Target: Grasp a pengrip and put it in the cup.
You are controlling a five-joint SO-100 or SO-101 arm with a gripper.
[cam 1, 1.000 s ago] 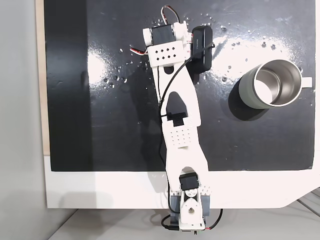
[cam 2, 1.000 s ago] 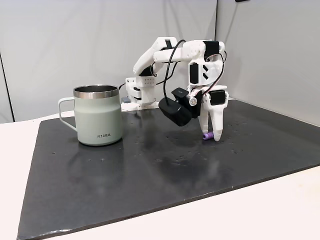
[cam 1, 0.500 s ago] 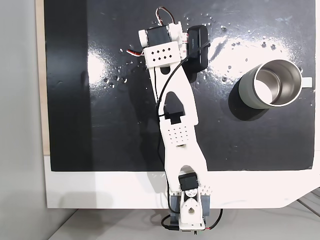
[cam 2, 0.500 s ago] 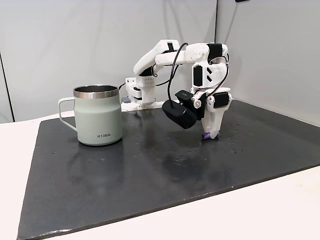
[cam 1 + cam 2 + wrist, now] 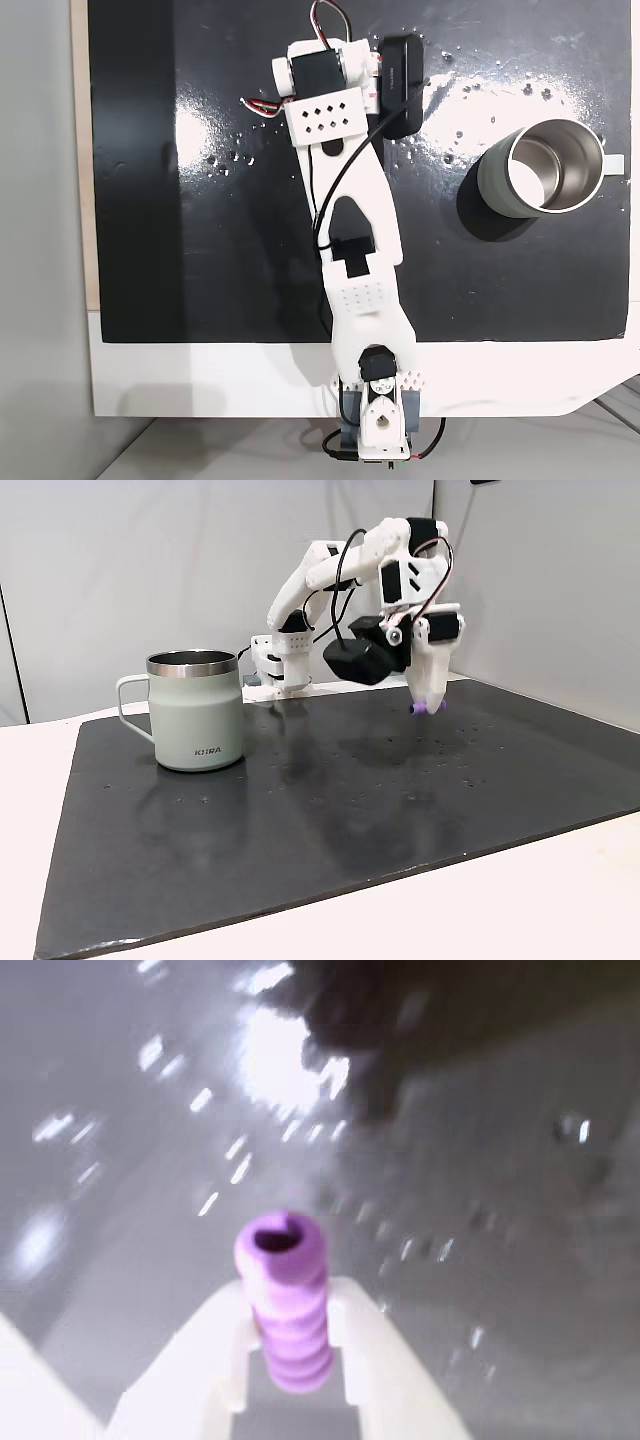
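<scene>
The light-purple ribbed pengrip [image 5: 285,1300] is pinched between my white fingers in the wrist view, its open end pointing away. In a fixed view from the side, my gripper [image 5: 428,702] hangs above the dark mat with the pengrip [image 5: 429,708] at its tip, lifted off the surface. The grey metal cup [image 5: 196,711] stands upright to the left there, well apart from the gripper. From above, the cup [image 5: 542,168] sits at the right, shiny inside, and the arm's wrist [image 5: 330,90] covers the gripper.
A black mat [image 5: 300,820] covers the white table [image 5: 200,380]. Small white specks [image 5: 470,90] dot the mat near the cup. A black camera housing [image 5: 402,85] rides beside the wrist. Grey walls [image 5: 520,580] stand behind and to the right.
The gripper, first low at the mat around the pengrip, has risen with the pengrip held in it. The arm stretched slightly farther from its base. The cup stayed put.
</scene>
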